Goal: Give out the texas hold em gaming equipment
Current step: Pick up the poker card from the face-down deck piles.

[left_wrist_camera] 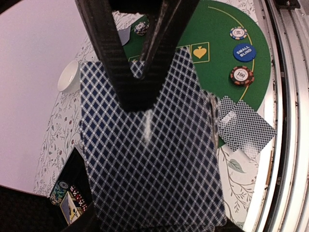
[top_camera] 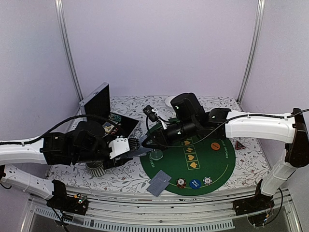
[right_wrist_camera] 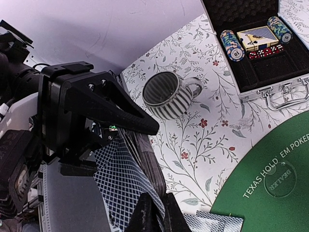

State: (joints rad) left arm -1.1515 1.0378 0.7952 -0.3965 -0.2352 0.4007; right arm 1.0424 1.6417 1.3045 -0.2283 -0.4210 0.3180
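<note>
A deck of playing cards (left_wrist_camera: pixel 154 164) with blue-checked backs fills the left wrist view. My left gripper (top_camera: pixel 137 147) is shut on it from both sides, its fingers hidden under the deck there. My right gripper (right_wrist_camera: pixel 154 215) is shut, its tips against the top card (right_wrist_camera: pixel 123 183). Two cards (top_camera: pixel 159 182) lie overlapped at the near edge of the green mat (top_camera: pixel 217 166). On the mat are a reddish-brown chip (top_camera: pixel 181 182), a blue button (top_camera: pixel 194 183), a white chip (top_camera: pixel 207 181), an orange button (top_camera: pixel 216 145) and a clear dealer button (right_wrist_camera: pixel 280 180). A red triangular marker (top_camera: pixel 239 144) lies just off the mat's right edge.
A ribbed grey mug (right_wrist_camera: pixel 166 94) stands on the floral cloth close to my left gripper. An open case (right_wrist_camera: pixel 260 43) with chip stacks, cards and dice sits at the back left. A small white bowl (left_wrist_camera: pixel 70 76) rests near the back wall.
</note>
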